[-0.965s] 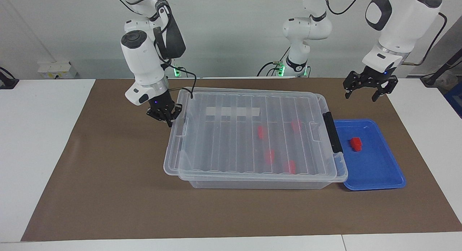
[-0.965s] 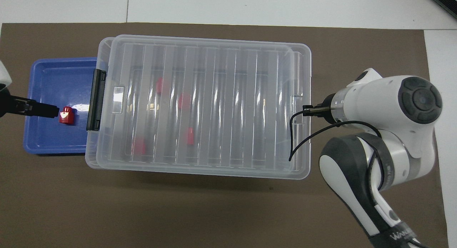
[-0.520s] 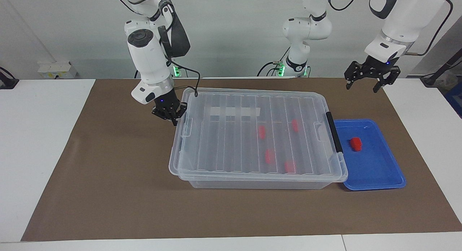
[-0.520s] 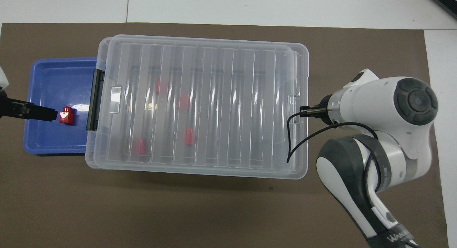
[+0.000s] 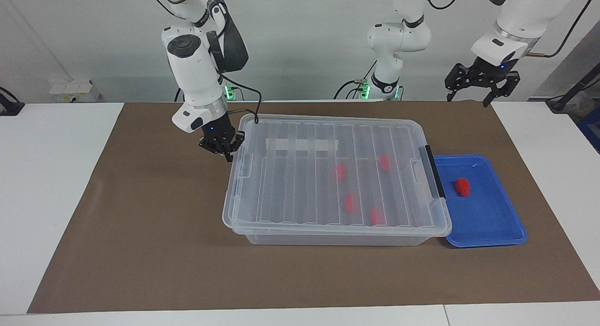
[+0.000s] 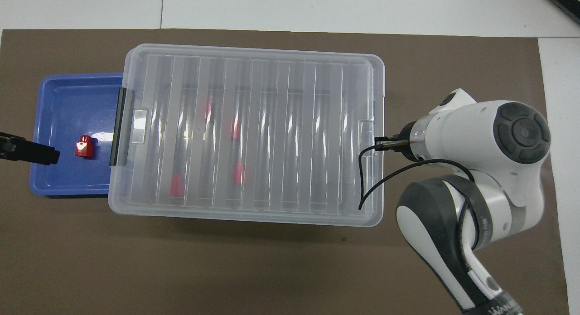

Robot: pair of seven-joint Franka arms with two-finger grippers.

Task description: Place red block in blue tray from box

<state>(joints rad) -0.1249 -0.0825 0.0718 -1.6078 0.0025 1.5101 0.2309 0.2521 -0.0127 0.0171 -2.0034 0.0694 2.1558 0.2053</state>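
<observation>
We have one red block (image 5: 462, 187) lying in the blue tray (image 5: 487, 223), which sits touching the latch end of the box (image 5: 328, 237) toward the left arm's end of the worktop (image 5: 140, 251). Four more red blocks (image 5: 349, 202) lie inside the box under its clear ribbed lid (image 5: 300, 185), which looks almost settled on the rim.

Our right tool (image 5: 224, 148) hangs at the lid's end toward the right arm, at about nine o'clock of the box in the facing view, its fingertips pressed together on or at the lid's edge; we cannot tell whether it truly pinches that edge. We judge the step in hand to be seating the lid. To do it well, we lower that end straight, keep the lid square over the rim, and let go only once it rests all round.

Our left tool (image 5: 481, 86) waits with its jaws apart, raised above the mat's edge at about twelve o'clock of the tray.

The black cable (image 6: 369, 176) from the right arm droops over the lid's corner and could snag. The black latch bar (image 5: 431, 171) stands beside the tray.
</observation>
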